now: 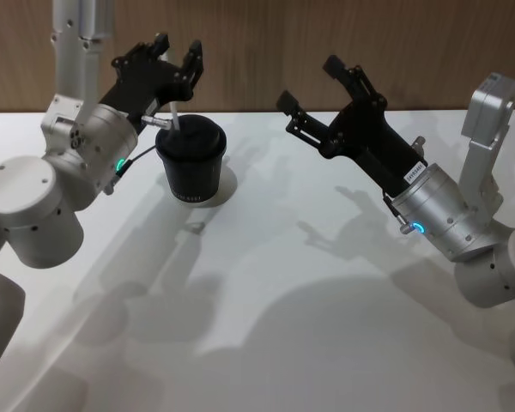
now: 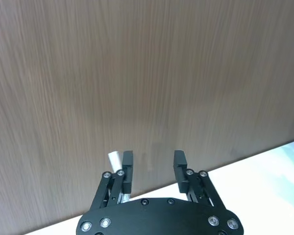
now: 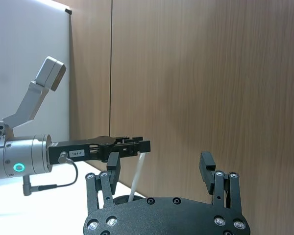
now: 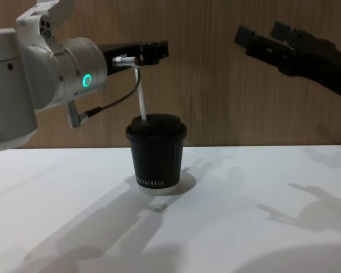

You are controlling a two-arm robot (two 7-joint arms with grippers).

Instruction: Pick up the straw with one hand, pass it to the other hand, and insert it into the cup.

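Your left gripper (image 4: 153,51) hangs open just above the cup (image 4: 156,152). The straw (image 4: 141,98) stands near-upright in the lid, top beside one finger, unheld. Right gripper (image 1: 313,94) open, empty, well right.

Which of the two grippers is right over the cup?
The left gripper, above the small black lidded paper cup holding the thin white plastic straw. The right gripper hangs off to the side.
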